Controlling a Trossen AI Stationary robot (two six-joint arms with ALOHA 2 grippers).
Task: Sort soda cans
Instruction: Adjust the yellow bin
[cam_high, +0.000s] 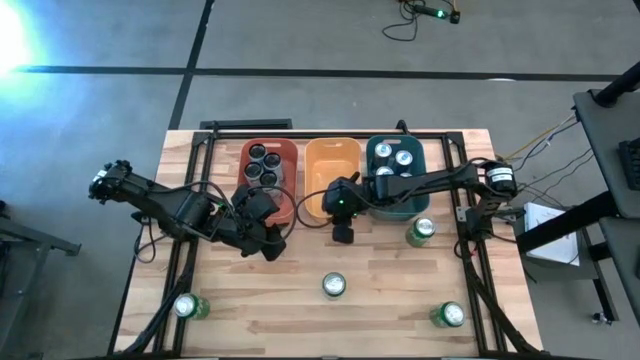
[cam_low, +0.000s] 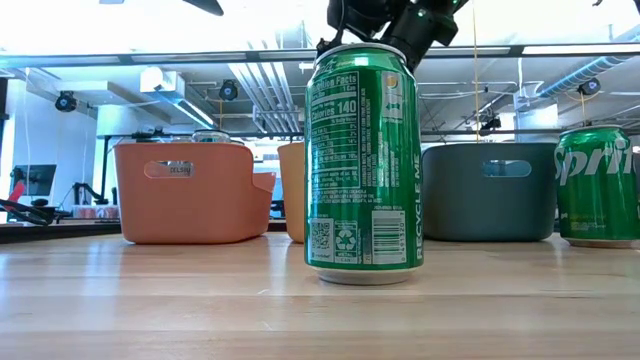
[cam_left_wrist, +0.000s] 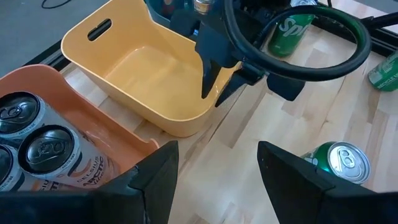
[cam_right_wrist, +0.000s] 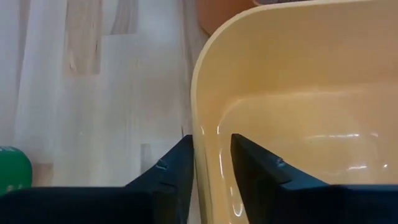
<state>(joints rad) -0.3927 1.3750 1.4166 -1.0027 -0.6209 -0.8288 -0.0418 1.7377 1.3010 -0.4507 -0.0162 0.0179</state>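
Observation:
Several green soda cans stand upright on the table: one in the middle (cam_high: 333, 285), one near the teal tub (cam_high: 420, 232), and one at each near corner (cam_high: 447, 316) (cam_high: 188, 306). The red tub (cam_high: 285, 150) holds black cans (cam_left_wrist: 46, 149) and the teal tub (cam_high: 372, 205) holds pale cans. The yellow tub (cam_high: 332, 165) holds nothing. My right gripper (cam_right_wrist: 210, 155) is narrowly open, one finger on each side of the yellow tub's near wall. My left gripper (cam_left_wrist: 214, 180) hovers open beside the red tub's near right corner, with nothing between its fingers. My right gripper has one finger (cam_right_wrist: 177, 165) outside the yellow tub's near wall (cam_right_wrist: 204, 149) and the other inside the tub, coming from above nearer the wall's right corner. I cannot tell whether either finger touches the wall. The tub rests flat on the table.
The three tubs stand side by side along the table's far side. Black frame rails (cam_high: 200, 200) run along the table's left and right edges. Bare wood lies between the middle can and the tubs.

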